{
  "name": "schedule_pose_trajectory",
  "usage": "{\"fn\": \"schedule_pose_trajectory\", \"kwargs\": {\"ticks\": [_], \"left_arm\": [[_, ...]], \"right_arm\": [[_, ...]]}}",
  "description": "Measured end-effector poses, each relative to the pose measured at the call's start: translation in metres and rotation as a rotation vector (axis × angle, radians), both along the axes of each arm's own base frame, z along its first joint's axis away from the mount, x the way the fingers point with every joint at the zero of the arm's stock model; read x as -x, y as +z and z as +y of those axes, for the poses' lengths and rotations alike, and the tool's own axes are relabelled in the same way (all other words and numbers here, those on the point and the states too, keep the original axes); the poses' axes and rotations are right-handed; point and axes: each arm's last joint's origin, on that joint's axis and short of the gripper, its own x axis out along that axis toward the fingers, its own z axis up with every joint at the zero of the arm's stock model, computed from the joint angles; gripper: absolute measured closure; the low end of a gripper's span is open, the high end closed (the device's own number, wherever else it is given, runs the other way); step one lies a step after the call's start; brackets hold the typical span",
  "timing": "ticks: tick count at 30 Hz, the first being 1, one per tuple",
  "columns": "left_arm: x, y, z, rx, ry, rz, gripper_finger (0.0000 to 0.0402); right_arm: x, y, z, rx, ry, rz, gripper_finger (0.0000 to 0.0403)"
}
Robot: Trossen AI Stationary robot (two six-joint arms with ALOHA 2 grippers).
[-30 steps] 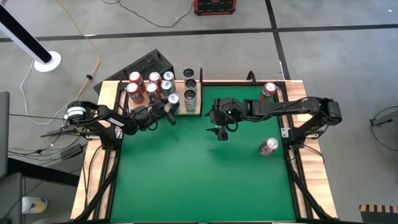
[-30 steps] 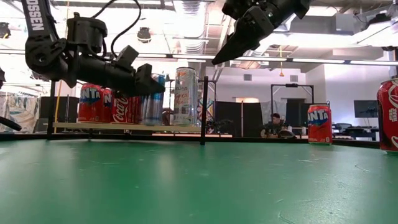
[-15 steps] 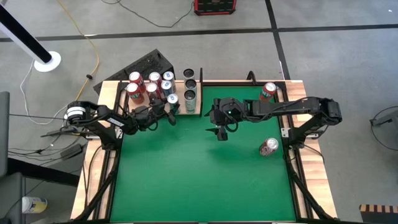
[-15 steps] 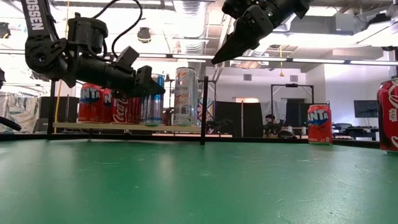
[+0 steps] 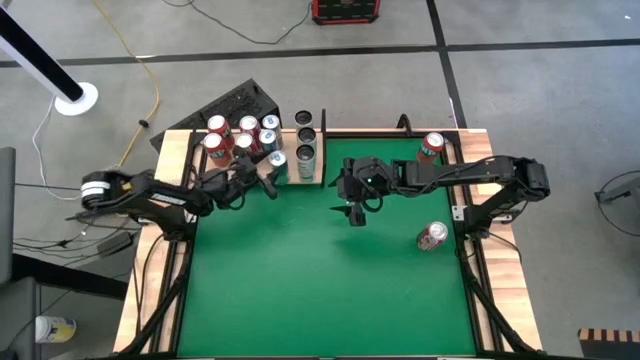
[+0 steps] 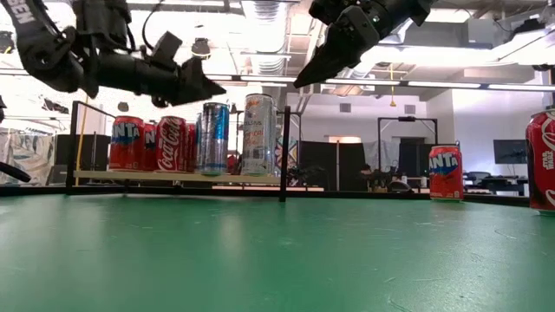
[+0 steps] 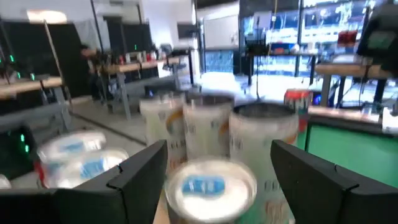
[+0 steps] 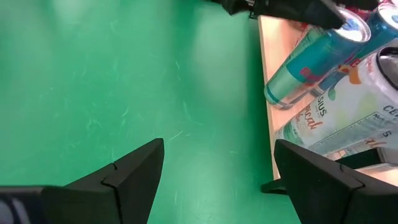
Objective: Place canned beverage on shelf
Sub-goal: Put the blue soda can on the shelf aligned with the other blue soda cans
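A blue and silver can (image 6: 214,139) stands upright by its base on the pale-wood shelf (image 6: 173,176) at the table's far left, among several red cans and next to tall pale cans (image 6: 258,134). My left gripper (image 6: 204,89) hangs open just above it and a little toward the table's left. In the left wrist view, the can's top (image 7: 210,186) shows below and between the fingers. My right gripper (image 5: 356,214) is open and empty, raised above the green table near the shelf's right end.
A red Fanta can (image 5: 432,147) stands at the far right. A red Coca-Cola can (image 5: 432,236) stands near the right edge. A black post (image 6: 284,154) marks the shelf's right end. Open green table (image 5: 320,290) lies toward the near edge.
My left gripper has come off the blue and silver can and gone up. The can stays upright on the shelf.
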Motion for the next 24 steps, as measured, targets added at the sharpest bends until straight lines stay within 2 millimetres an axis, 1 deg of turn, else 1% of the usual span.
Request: {"fn": "schedule_pose_trajectory", "kwargs": {"ticks": [4,8,11,13,15,19,22,24], "left_arm": [[0.009,0.018,-0.007,-0.047,-0.010,-0.039,0.0129],[0.020,0.035,-0.017,-0.088,-0.039,-0.073,0.0129],[0.029,0.042,-0.027,-0.085,-0.092,-0.059,0.0129],[0.033,0.041,-0.034,-0.068,-0.195,-0.005,0.0129],[0.036,0.036,-0.042,-0.030,-0.351,0.065,0.0129],[0.042,0.021,-0.057,0.127,-0.655,0.205,0.0132],[0.044,0.009,-0.067,0.258,-0.786,0.308,0.0141],[0.045,0.000,-0.073,0.301,-0.816,0.379,0.0148]], "right_arm": [[-0.004,0.006,0.000,0.013,0.002,-0.077,0.0074],[-0.010,0.021,-0.003,0.028,-0.003,-0.192,0.0074],[-0.022,0.033,-0.010,0.033,-0.018,-0.253,0.0074],[-0.032,0.035,-0.016,0.025,-0.024,-0.240,0.0074],[-0.049,0.039,-0.023,0.017,-0.016,-0.237,0.0074],[-0.078,0.043,-0.040,0.022,-0.010,-0.114,0.0074],[-0.098,0.051,-0.050,0.024,-0.014,-0.038,0.0074],[-0.110,0.057,-0.058,0.022,-0.024,-0.001,0.0074]]}}
